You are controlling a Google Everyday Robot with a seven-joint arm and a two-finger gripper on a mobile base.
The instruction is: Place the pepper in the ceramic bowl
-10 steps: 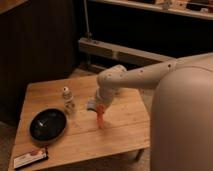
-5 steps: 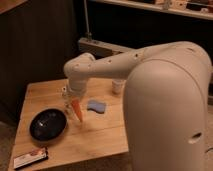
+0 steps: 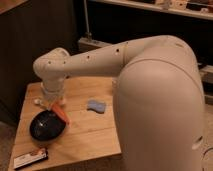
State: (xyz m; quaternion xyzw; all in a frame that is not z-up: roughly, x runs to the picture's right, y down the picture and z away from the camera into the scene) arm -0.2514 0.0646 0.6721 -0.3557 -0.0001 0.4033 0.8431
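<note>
The robot's broad white arm (image 3: 150, 75) is reaching in from the right and tapering toward a rounded wrist joint (image 3: 52, 67) at the left. From that joint the gripper (image 3: 55, 106) is pointing straight down, directly beneath the wrist, with its jaws closed on the pepper (image 3: 61, 114), which is slanting out below them.

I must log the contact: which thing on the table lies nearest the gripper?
The slim orange-red pepper, hanging at the gripper over the rim of the glossy black ceramic bowl. The flat blue sponge and the packet lie farther away.
</note>
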